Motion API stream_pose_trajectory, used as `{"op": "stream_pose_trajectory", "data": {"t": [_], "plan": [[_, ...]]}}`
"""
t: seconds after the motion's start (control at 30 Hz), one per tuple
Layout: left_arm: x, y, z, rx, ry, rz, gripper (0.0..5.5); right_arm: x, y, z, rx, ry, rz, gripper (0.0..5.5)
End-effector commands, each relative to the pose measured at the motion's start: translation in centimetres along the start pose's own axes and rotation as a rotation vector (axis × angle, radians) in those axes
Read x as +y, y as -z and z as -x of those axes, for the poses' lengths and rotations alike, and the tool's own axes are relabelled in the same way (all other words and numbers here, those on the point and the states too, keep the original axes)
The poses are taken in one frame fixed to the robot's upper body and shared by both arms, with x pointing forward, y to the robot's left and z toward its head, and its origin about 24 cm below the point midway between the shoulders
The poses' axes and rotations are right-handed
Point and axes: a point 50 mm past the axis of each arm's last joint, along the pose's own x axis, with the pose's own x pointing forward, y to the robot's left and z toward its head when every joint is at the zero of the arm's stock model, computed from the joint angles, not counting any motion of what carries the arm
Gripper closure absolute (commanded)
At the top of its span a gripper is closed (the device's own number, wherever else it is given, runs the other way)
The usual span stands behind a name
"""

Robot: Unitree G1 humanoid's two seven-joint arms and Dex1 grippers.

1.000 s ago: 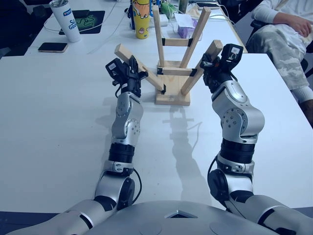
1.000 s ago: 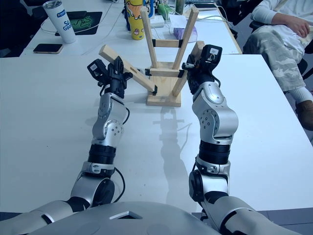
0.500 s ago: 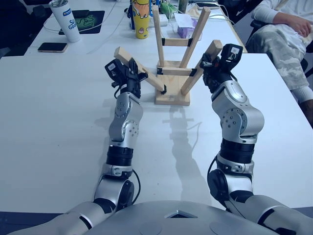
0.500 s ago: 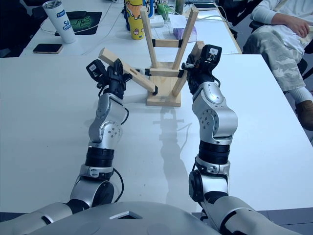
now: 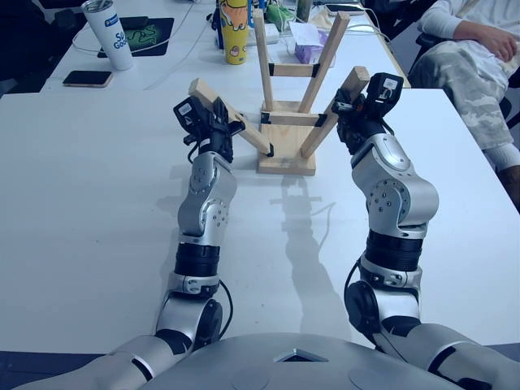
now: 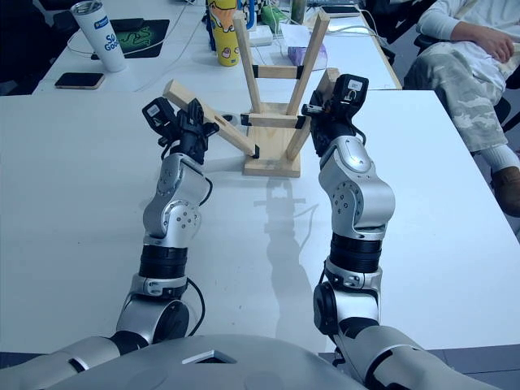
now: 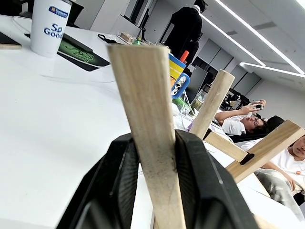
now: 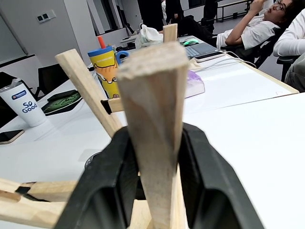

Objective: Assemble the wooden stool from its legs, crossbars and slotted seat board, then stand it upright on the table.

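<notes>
stool [image 5: 284, 119] inverted on table [image 5: 97, 211] | left gripper [image 5: 219, 115] on left leg [image 5: 249, 131] | right gripper [image 5: 348, 104] on right leg [image 5: 320, 130]

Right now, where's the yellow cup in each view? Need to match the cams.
Left eye view: yellow cup, top centre, behind the stool.
Right eye view: same spot, top, slightly left of centre.
Left wrist view: partly hidden behind the stool leg in the left gripper.
Right wrist view: farther off, beside the other leg in the right gripper.
Shared landmark: white tumbler, on the cup's left.
</notes>
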Motion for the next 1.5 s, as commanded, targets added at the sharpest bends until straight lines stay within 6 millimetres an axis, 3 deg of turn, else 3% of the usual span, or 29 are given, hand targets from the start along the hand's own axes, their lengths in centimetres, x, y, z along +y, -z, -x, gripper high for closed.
{"op": "stream_pose_trajectory", "data": {"t": [0.03,0.63,1.5], "plan": [[0.2,2.2,0.5,0.126,-0.028,-0.117,4.46,-0.3,1.2,-0.1,0.063,0.024,-0.002,4.45],[-1.6,1.3,-0.3,0.159,0.067,-0.200,4.46,-0.1,1.4,0.0,0.055,0.026,0.002,4.45],[-3.5,4.1,0.0,0.273,0.243,-0.447,4.46,-0.2,1.9,0.0,0.066,0.029,-0.012,4.45]]}}
